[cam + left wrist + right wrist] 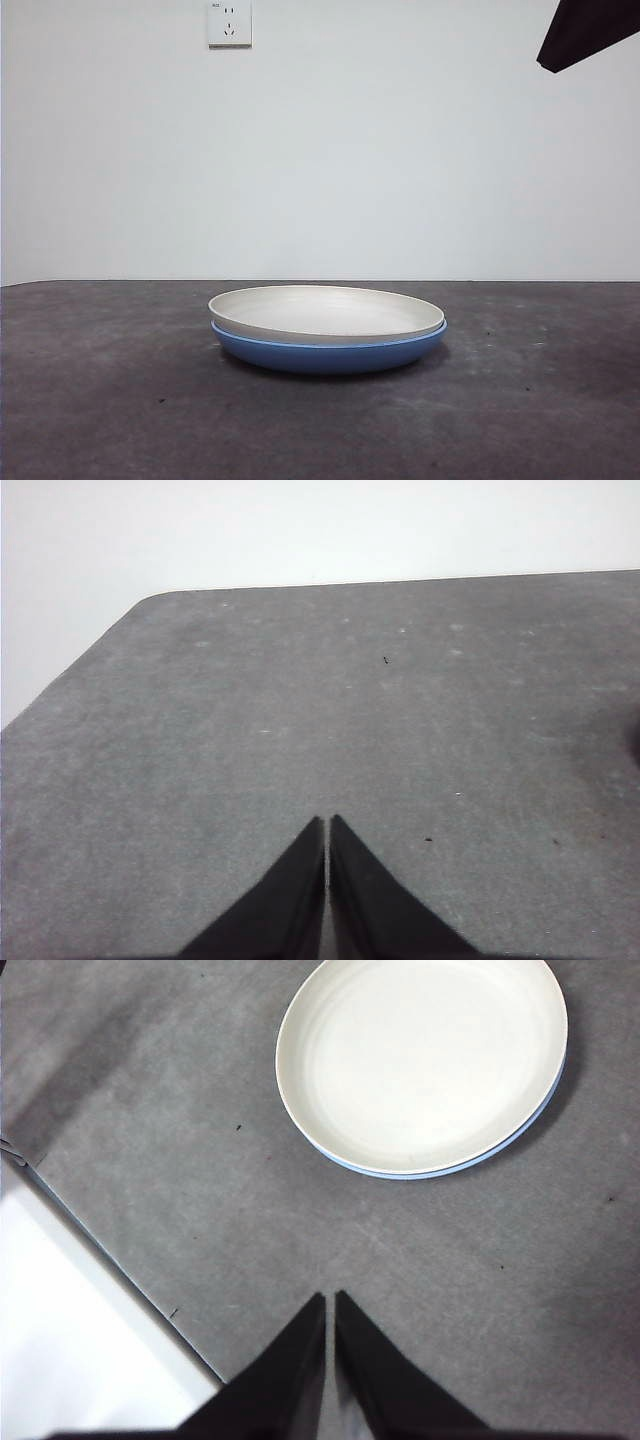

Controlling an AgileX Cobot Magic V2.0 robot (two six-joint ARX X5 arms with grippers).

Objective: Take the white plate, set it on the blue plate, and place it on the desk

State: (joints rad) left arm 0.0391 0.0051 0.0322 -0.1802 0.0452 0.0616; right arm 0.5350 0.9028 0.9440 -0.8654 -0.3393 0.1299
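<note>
The white plate point(325, 311) rests nested inside the blue plate point(330, 353) at the middle of the desk point(100, 400). Seen from the right wrist, the white plate point(420, 1060) covers the blue plate point(440, 1171), which shows only as a thin rim. My right gripper point(330, 1300) hangs shut and empty above the desk, well apart from the plates. My left gripper point(327, 822) is shut over bare desk point(300, 700), with no plate in its view. A black arm tip point(585, 32) shows at the top right corner of the front view.
A white wall with a power socket point(229, 23) stands behind the desk. The desk's edge point(110, 1260) runs beside my right gripper, with pale floor beyond it. The desk's rounded corner point(150, 598) shows in the left wrist view.
</note>
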